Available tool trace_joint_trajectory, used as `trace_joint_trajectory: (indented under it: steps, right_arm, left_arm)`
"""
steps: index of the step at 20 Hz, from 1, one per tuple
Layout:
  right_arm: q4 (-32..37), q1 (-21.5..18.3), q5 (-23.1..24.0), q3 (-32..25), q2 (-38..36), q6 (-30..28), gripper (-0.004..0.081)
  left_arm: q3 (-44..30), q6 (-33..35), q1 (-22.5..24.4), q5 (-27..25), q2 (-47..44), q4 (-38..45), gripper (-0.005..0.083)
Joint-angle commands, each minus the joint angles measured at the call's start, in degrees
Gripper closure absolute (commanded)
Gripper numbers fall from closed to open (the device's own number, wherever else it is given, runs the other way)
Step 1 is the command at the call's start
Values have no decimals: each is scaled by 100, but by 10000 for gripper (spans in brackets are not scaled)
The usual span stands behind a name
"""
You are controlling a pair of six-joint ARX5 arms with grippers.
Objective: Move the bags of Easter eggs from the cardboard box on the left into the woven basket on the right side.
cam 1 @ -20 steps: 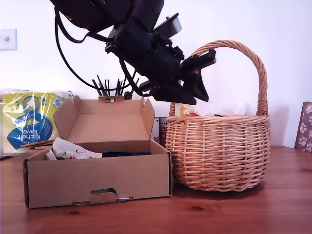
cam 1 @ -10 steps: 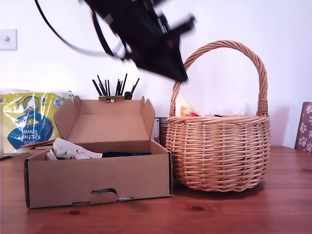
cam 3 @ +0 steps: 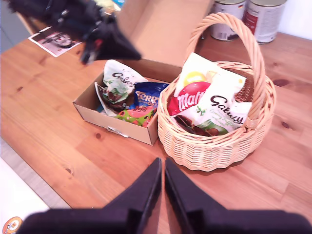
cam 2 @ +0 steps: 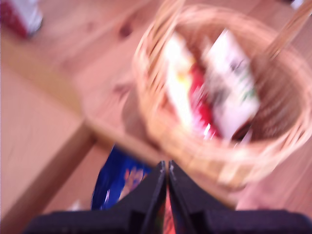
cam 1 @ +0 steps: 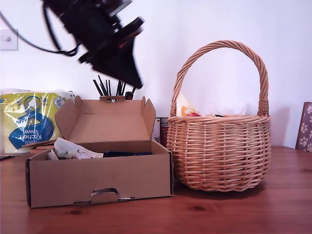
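The cardboard box stands open at the exterior view's left. It holds a white bag, a dark blue bag and a colourful one. Beside it, the woven basket holds a red bag, a white script bag and a pale bag. My first gripper hangs shut and empty above the box's back. My second gripper is shut and empty, high over the table in front of both.
A yellow-and-blue kitchen towel pack sits behind the box at the exterior view's left. Black sticks rise behind the lid. Two tins stand behind the basket. A printed sheet lies on the wooden table.
The first arm has swung from over the basket's rim towards the exterior view's left, ending above the box. Its jaws have closed. Bags, box and basket have not moved.
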Motion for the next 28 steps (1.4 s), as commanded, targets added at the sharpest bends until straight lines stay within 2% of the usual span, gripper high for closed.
trace_joint_trajectory:
  steps: [1, 3, 6, 9, 16, 17, 18, 20, 21, 23, 26, 28]
  right_arm:
    - [20, 24, 13, 48, 26, -22, 782]
    - [22, 24, 15, 48, 28, -22, 782]
    - [20, 24, 15, 48, 31, -20, 782]
    - [20, 24, 15, 48, 31, -17, 782]
    - [22, 24, 15, 48, 33, -15, 782]
    - [20, 24, 15, 48, 33, -15, 782]
    - [20, 24, 15, 48, 33, -15, 782]
    - [20, 24, 11, 48, 33, -15, 782]
    - [20, 24, -7, 48, 33, -15, 782]
    - [17, 26, -282, 48, 33, -28, 782]
    - [13, 26, -1154, 48, 33, -42, 782]
    - [-55, 26, -1207, 48, 33, 70, 782]
  left_arm:
    - [-352, 70, 74, 42, -286, 50, 794]
    - [-791, 127, 275, 57, -496, 223, 794]
    - [-1257, 708, 562, 275, -680, 238, 794]
    - [-1270, 1051, 710, 404, -669, -33, 793]
    - [-1270, 1051, 752, 415, -669, 55, 793]
    - [-1270, 1178, 752, 568, -669, 107, 783]
    - [-1270, 1543, 748, 861, -651, 175, 700]
    - [-1270, 1930, 654, 997, -601, 398, 224]
    - [-1270, 2179, 570, 1003, -570, 525, 95]
    - [-1259, 2490, 485, 1010, -538, 697, 81]
    - [-1248, 2505, 485, 1091, -518, 732, 82]
    - [-1248, 2505, 485, 1113, -507, 710, 82]
